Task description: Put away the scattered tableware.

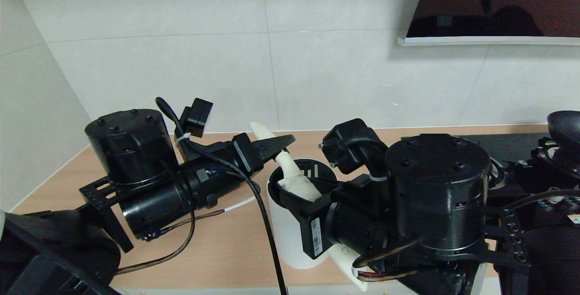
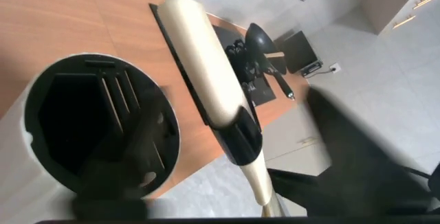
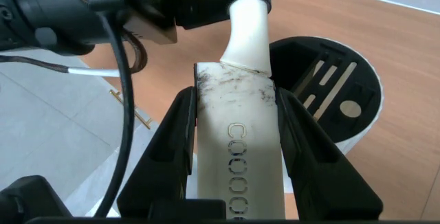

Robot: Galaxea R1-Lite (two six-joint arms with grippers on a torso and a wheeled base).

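Right gripper (image 3: 236, 104) fingers pinch the spatula (image 2: 206, 73) blade, left gripper (image 1: 278, 145) fingers are closing around its handle over the holder (image 1: 290, 240); 2 opposing grips may wrench it loose.

A cream plastic spatula (image 1: 297, 185) hangs tilted in the air close above the utensil holder (image 1: 286, 236). Its flat blade, scuffed with dark marks and pierced by 1 row of holes, is clamped in the right gripper (image 3: 236, 100). The left gripper (image 1: 281, 146) is closing around its rounded handle. The holder, a white cylinder with a black slotted insert, stands upright on the wooden bench (image 1: 217, 240).
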